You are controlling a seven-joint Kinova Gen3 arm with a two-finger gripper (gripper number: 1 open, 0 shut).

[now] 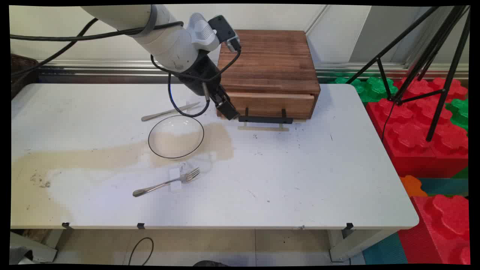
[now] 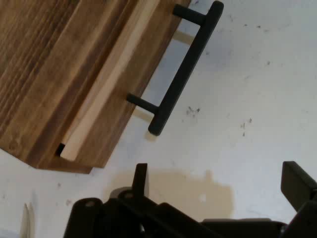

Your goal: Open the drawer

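My gripper [image 1: 229, 109] hangs well above the table at the left front corner of a wooden drawer box [image 1: 270, 63], just left of the drawer's black bar handle [image 1: 265, 119]. The drawer looks nearly shut, with a thin gap along its top edge. In the hand view the gripper [image 2: 218, 181] is open with only bare table between the fingers [image 2: 141, 176]. There the handle [image 2: 183, 74] lies a short way ahead of them, and the box [image 2: 59, 64] fills the upper left. A clear glass bowl [image 1: 176, 136] with a dark rim sits just below and left of the gripper.
A knife [image 1: 170, 111] lies behind the bowl, and a fork [image 1: 167, 182] rests nearer the front edge. The arm's tan shadow [image 1: 93, 155] spreads across the white table [image 1: 300, 180] to the left. Red and green foam blocks [image 1: 423, 123] and a black tripod [image 1: 431, 56] stand off the right side.
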